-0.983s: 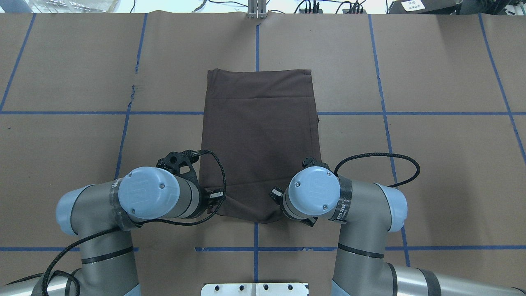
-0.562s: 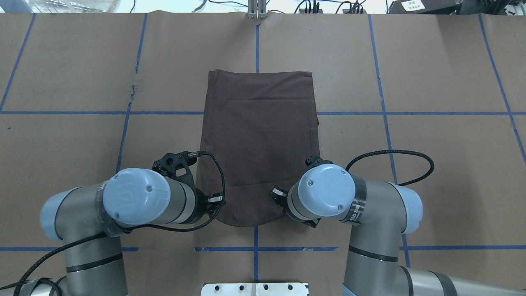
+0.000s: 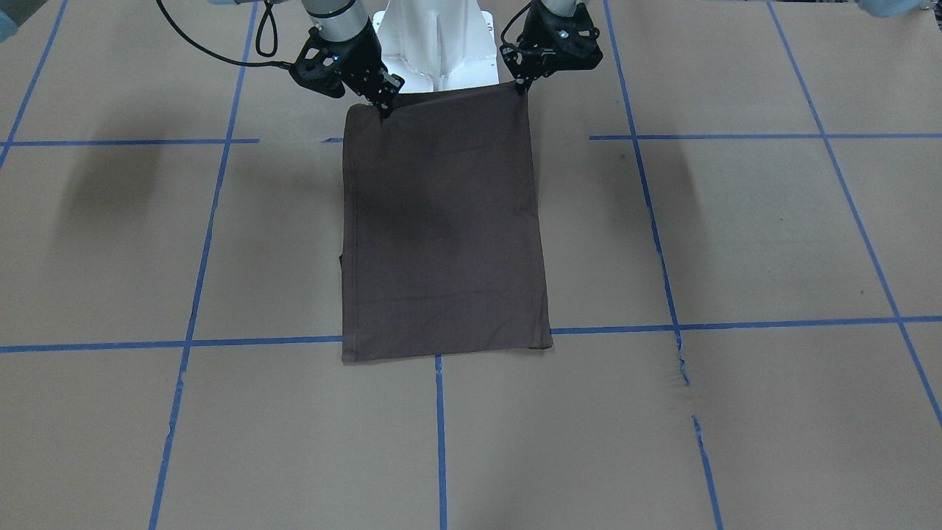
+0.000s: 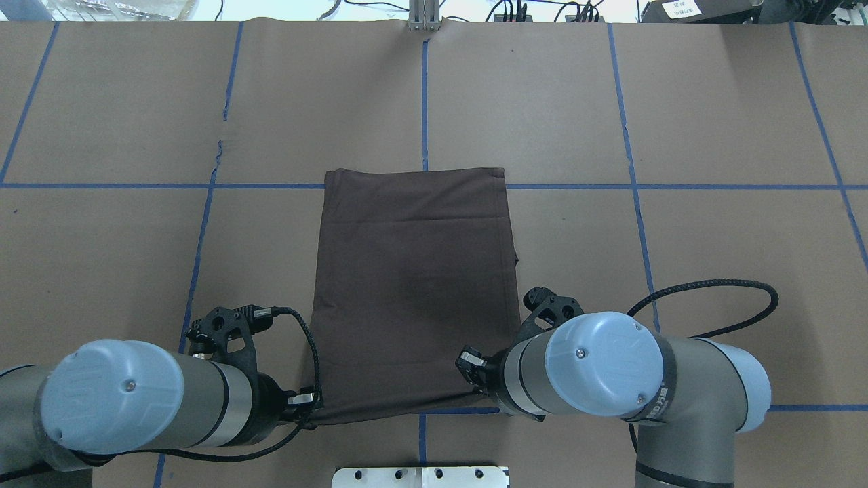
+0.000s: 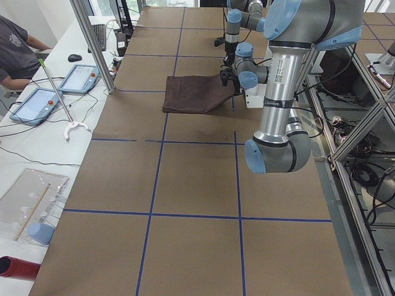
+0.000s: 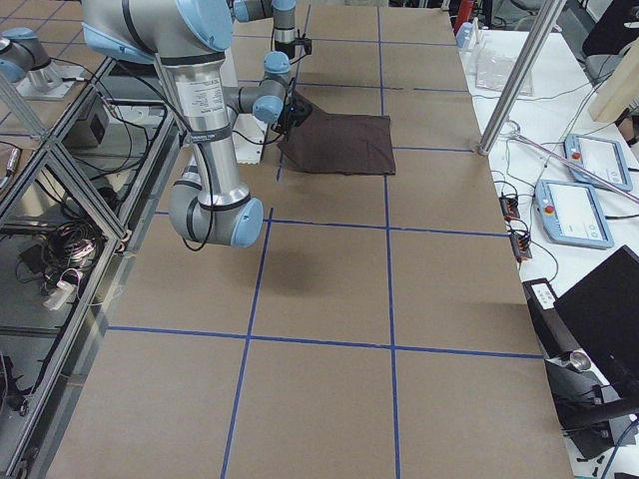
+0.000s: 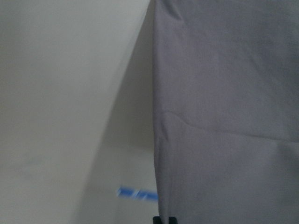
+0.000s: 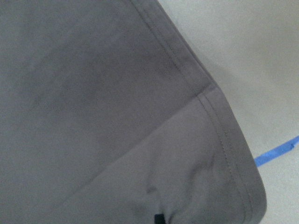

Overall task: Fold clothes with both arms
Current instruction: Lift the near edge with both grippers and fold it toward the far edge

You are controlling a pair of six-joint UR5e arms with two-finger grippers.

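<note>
T-shirt [image 4: 413, 291] is lying as a long folded rectangle mid-table, straddling the centre tape line [image 4: 424, 102]. Far edge is sitting about on the cross tape line [image 4: 712, 186], near edge is close to the pedestal [image 3: 439, 40].

Left gripper [image 4: 306, 405] is pinching the near-left corner and right gripper [image 4: 470, 379] the near-right corner. Both look clamped tight on cloth, nothing else in them. In the front-facing view the near hem is running straight and taut between them, raised a little off the brown paper [image 4: 712, 285]. Wrist views are showing fabric and a hem seam, with paper and blue tape beside them.

I'm reading this as pulling the whole shirt back toward the pedestal. To do it well I'm planning on both arms rising together, level, at the same spacing, so the hem is neither sagging nor stretching. I'm aiming to travel along the centre line. Then I'm lowering the near corners and releasing both sides at once. Risk I'm watching: one side leading and skewing the rectangle.
</note>
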